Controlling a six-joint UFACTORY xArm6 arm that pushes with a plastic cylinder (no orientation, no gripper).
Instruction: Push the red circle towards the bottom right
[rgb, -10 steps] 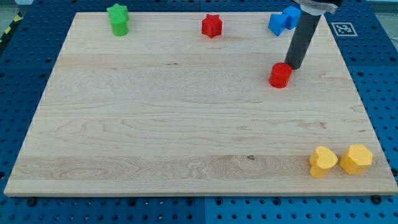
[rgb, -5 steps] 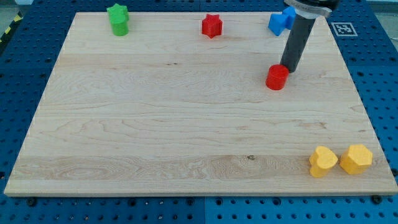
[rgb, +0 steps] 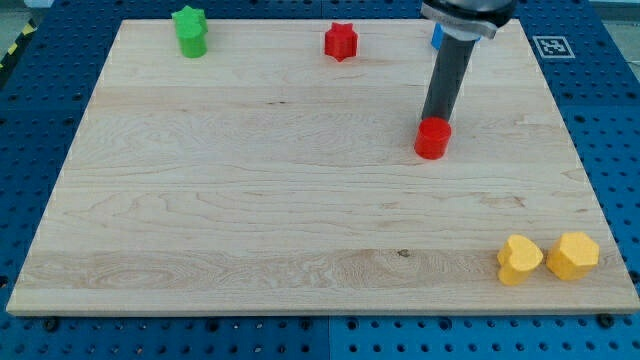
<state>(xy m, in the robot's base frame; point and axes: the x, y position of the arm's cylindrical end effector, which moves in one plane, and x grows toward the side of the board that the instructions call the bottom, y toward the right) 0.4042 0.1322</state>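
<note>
The red circle (rgb: 432, 139) stands on the wooden board (rgb: 250, 200), right of centre in the upper half. My tip (rgb: 434, 121) is at the circle's top edge, touching it from the view's top, with the dark rod rising straight above it. The rod's upper part hides most of a blue block (rgb: 436, 37) at the board's top edge.
A green block (rgb: 189, 31) sits at the top left. A red star (rgb: 341, 41) sits at the top centre. Two yellow blocks (rgb: 519, 260) (rgb: 572, 255) lie side by side at the bottom right corner.
My tip has moved left and slightly down, from the circle's upper right to its top. The red circle has slid left and a little down.
</note>
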